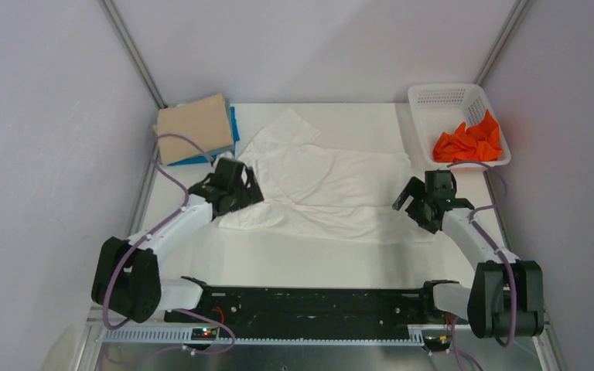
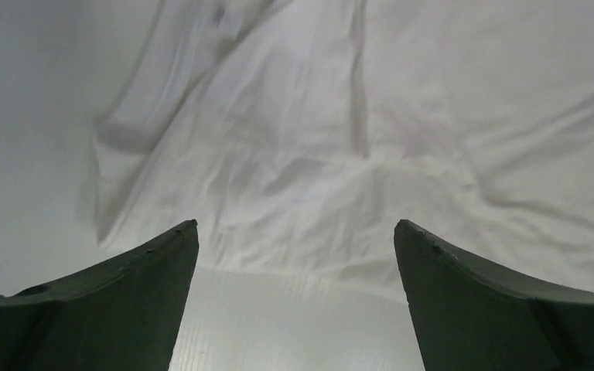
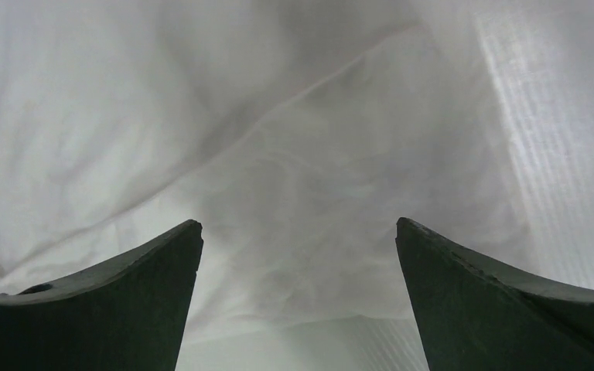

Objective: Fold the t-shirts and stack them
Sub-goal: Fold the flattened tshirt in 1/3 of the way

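Note:
A thin white t-shirt (image 1: 325, 185) lies spread and wrinkled across the middle of the table, one sleeve pointing to the far left. My left gripper (image 1: 241, 185) stands open over its left edge, nothing between the fingers; the wrist view shows the white t-shirt (image 2: 340, 154) just beyond them. My right gripper (image 1: 414, 205) is open over the shirt's right edge, and the same white t-shirt (image 3: 294, 178) fills its view. At the far left a folded beige-tan t-shirt (image 1: 193, 127) rests on a folded blue t-shirt (image 1: 234, 127). An orange t-shirt (image 1: 470, 141) lies crumpled in the basket.
The white lattice basket (image 1: 441, 97) stands at the far right corner of the table. Grey walls with metal posts close in the back and sides. Bare table (image 1: 294, 263) runs between the shirt and the arm bases.

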You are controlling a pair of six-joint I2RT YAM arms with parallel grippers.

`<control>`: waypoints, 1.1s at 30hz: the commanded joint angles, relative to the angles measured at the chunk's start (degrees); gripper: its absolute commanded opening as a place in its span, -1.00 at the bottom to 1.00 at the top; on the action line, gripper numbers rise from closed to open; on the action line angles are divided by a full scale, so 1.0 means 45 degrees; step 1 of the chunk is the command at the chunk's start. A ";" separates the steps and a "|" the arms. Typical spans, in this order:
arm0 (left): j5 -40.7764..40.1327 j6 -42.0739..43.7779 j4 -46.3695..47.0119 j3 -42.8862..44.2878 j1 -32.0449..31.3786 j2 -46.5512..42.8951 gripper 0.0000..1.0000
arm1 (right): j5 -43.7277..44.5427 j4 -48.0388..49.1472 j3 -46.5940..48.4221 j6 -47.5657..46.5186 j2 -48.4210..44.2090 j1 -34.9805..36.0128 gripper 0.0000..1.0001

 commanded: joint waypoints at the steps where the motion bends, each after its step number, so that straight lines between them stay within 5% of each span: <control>1: 0.0896 -0.1018 0.1656 -0.1503 -0.0050 0.0128 0.99 | -0.1659 0.2037 -0.0194 -0.0308 0.0862 -0.0194 0.99; 11: 0.0458 -0.2122 0.2351 -0.3224 0.0375 0.1258 0.99 | -0.1257 0.0891 -0.0795 0.0021 0.1676 -0.1539 0.97; 19: 0.0164 -0.3599 0.0971 -0.5992 0.0636 -0.2533 0.99 | -0.2389 -0.0287 -0.1864 0.0102 0.0317 -0.2249 0.97; 33: 0.1193 -0.6034 -0.2937 -0.7379 0.0563 -0.6942 0.99 | -0.2078 -0.2103 -0.3120 0.0831 -0.2866 -0.2451 0.99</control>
